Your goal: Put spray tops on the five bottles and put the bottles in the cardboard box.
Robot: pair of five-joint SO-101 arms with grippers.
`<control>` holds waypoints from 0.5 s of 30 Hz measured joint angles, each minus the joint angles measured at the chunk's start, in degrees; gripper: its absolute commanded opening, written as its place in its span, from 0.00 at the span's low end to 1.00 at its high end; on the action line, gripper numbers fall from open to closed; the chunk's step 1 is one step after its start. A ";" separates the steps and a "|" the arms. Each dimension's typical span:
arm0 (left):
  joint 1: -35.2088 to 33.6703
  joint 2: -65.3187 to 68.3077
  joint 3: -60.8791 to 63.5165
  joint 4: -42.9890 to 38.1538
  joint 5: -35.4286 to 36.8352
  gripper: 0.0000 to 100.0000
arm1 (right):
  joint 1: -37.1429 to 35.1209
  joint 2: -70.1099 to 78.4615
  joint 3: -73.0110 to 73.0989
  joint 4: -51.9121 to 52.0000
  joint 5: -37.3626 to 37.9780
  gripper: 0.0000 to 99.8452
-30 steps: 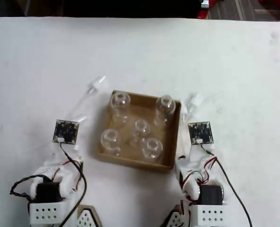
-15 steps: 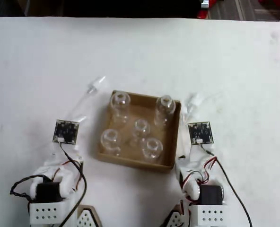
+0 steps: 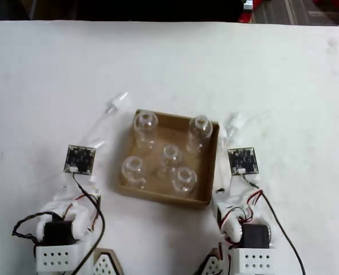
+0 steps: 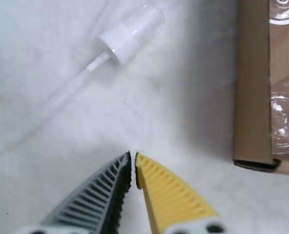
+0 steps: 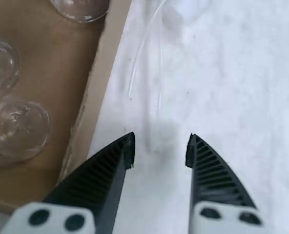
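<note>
Five bottles [image 3: 170, 153] inside cardboard box [image 3: 158, 196]

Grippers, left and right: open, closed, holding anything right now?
Left gripper: closed, holding nothing.
Right gripper: open, empty.

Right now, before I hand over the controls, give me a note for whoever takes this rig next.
Left gripper: shut, empty, over the table left of the cardboard box, with a spray top lying ahead of it.
Right gripper: open, empty, beside the box's right wall, near a second spray top.
Five bottles stand in the box, seemingly all uncapped.
Done: bottles boxed.
Left: fit the spray tops; two lie on the table.
</note>
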 measured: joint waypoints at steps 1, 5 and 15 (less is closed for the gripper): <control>0.00 0.00 0.00 0.00 0.00 0.02 | 0.00 0.00 0.00 0.00 0.00 0.15; 0.00 0.00 0.00 0.00 0.00 0.02 | 0.00 0.00 0.00 0.00 0.00 0.15; -0.18 0.00 -0.79 -2.73 -0.18 0.02 | 0.00 0.00 0.00 0.00 0.00 0.15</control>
